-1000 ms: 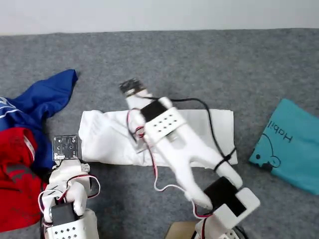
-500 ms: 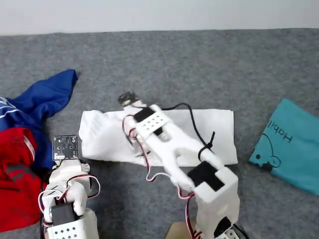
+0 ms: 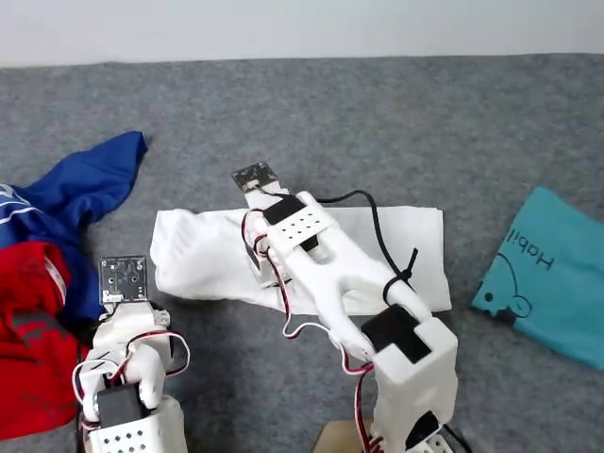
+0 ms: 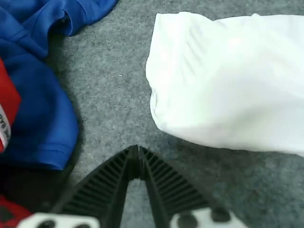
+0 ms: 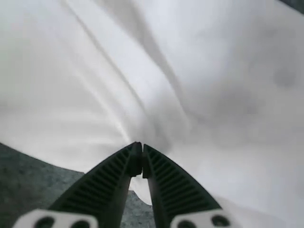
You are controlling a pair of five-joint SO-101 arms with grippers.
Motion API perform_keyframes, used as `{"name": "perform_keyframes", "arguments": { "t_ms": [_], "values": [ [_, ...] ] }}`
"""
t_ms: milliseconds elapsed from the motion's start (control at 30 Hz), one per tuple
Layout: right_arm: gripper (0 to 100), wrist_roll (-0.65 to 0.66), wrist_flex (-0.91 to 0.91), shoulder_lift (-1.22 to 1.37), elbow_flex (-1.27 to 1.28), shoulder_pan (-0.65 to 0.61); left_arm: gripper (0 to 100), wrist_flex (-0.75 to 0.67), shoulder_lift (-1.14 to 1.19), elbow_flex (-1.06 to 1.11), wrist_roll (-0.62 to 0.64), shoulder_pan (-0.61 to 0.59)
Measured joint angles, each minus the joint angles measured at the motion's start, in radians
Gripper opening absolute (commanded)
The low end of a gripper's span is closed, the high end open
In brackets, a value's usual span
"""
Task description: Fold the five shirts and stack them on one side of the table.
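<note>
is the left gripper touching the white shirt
Apart. The left wrist view shows bare grey table between the shut left gripper and the white shirt.

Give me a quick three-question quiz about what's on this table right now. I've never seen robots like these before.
1. Pick one. The right gripper is closed on which shirt?
A. red shirt
B. white shirt
C. teal shirt

2. True or false: the left gripper is holding the blue shirt.

3. Count: how many shirts lie on the table in the high view?

Key
1. B
2. False. It is shut on nothing, and the blue shirt lies beside it.
3. Four: white shirt, blue shirt, red shirt, teal shirt.
</note>
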Motion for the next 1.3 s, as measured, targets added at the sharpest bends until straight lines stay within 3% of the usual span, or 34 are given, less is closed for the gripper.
{"name": "perform_keyframes", "arguments": {
  "t_ms": [500, 700, 900, 1133, 1300],
  "values": [
    [0.9, 0.0, 0.222, -0.327, 0.0, -0.005, 1, 0.0, 0.0, 0.0, 0.0, 0.0],
    [0.9, 0.0, 0.267, -0.361, 0.064, 0.138, 1, 0.0, 0.0, 0.0, 0.0, 0.0],
    [0.9, 0.0, 0.144, -0.361, 0.173, 0.358, 1, 0.0, 0.0, 0.0, 0.0, 0.0],
    [1.7, 0.0, -0.068, -0.341, 0.236, 0.473, 1, 0.0, 0.0, 0.0, 0.0, 0.0],
    [20.7, 0.0, -0.075, -0.276, 0.236, 0.534, 1, 0.0, 0.0, 0.0, 0.0, 0.0]
  ]
}}
